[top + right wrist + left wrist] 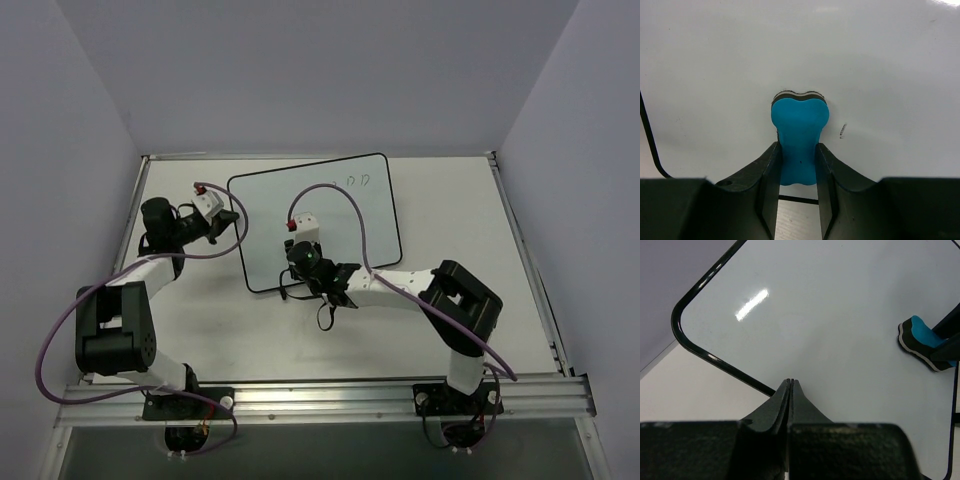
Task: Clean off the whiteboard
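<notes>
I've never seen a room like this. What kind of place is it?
Probably a robot test lab. A left arm and right arm are bolted to a metal rail at a white table, plain walls close it in, and the right claw holds a blue eraser on the whiteboard.

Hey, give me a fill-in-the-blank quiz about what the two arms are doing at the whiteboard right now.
1. The right tool is shut on a ___ eraser.
2. The whiteboard has a thin ___ frame.
3. The left tool, at the whiteboard's edge, is ___, not open.
Missing words: blue; black; shut.
</notes>
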Available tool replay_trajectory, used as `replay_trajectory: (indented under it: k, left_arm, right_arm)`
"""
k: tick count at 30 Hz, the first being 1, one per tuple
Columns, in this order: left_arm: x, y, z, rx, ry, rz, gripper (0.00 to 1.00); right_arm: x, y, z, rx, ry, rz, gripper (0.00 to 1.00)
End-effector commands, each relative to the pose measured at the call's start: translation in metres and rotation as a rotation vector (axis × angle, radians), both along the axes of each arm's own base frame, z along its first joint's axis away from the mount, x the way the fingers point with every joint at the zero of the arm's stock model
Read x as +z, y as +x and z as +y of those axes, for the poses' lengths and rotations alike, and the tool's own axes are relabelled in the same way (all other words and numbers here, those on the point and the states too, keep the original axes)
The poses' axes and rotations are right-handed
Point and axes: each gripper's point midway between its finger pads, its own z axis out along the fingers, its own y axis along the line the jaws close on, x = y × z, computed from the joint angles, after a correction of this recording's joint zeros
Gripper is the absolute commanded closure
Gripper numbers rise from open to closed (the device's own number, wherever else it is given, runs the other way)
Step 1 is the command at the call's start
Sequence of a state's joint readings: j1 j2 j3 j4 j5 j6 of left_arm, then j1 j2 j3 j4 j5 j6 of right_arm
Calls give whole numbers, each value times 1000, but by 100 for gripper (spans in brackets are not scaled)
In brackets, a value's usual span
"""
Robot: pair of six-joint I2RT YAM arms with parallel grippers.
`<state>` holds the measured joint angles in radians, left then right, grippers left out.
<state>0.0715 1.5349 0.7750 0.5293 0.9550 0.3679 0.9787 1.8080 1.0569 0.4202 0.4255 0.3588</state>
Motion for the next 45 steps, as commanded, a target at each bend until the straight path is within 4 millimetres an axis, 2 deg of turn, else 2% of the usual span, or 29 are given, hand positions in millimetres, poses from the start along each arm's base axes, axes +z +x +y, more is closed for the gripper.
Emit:
replay_trajectory:
  k: [1,8,14,19,24,31,32,33,34,35,38,43,44,45]
  left_arm:
    - [-2,-5,-5,-36,-2,-5,98]
    - [0,-6,-6,-38,-3,-9,98]
    - [0,-9,-12,-75,-43,18,98]
    - [2,-10,-18,-118,-88,66,77]
    - [6,-7,-13,-114,-101,78,74]
    - [26,2,-2,-65,-138,69,62]
    - [30,5,4,-48,-147,66,6]
    - [33,6,7,-45,-156,74,6]
    - [45,10,9,-49,-159,60,6]
    - [44,11,13,-38,-166,98,6]
    - [59,17,18,-18,-162,125,6]
    - [58,29,27,11,-247,191,6]
    - [68,32,31,6,-268,154,6]
    - [64,36,40,15,-301,173,6]
  right_arm:
    - [17,25,-17,-85,-35,-54,100]
    - [27,33,-39,-114,-19,-69,100]
    - [10,35,-49,-126,-29,-44,100]
    - [4,33,-52,-121,-41,-36,100]
    - [-5,33,-57,-122,-48,-19,100]
    - [-13,30,-62,-121,-64,-9,100]
    - [-15,29,-64,-124,-68,-6,100]
    - [-15,28,-66,-126,-65,-6,100]
    - [-15,28,-67,-128,-65,-6,100]
    - [-15,28,-68,-129,-65,-6,100]
    - [-15,27,-71,-133,-72,-4,100]
    - [-9,26,-75,-137,-72,-14,100]
    - [-8,26,-75,-137,-70,-15,100]
    - [-7,25,-76,-139,-68,-17,100]
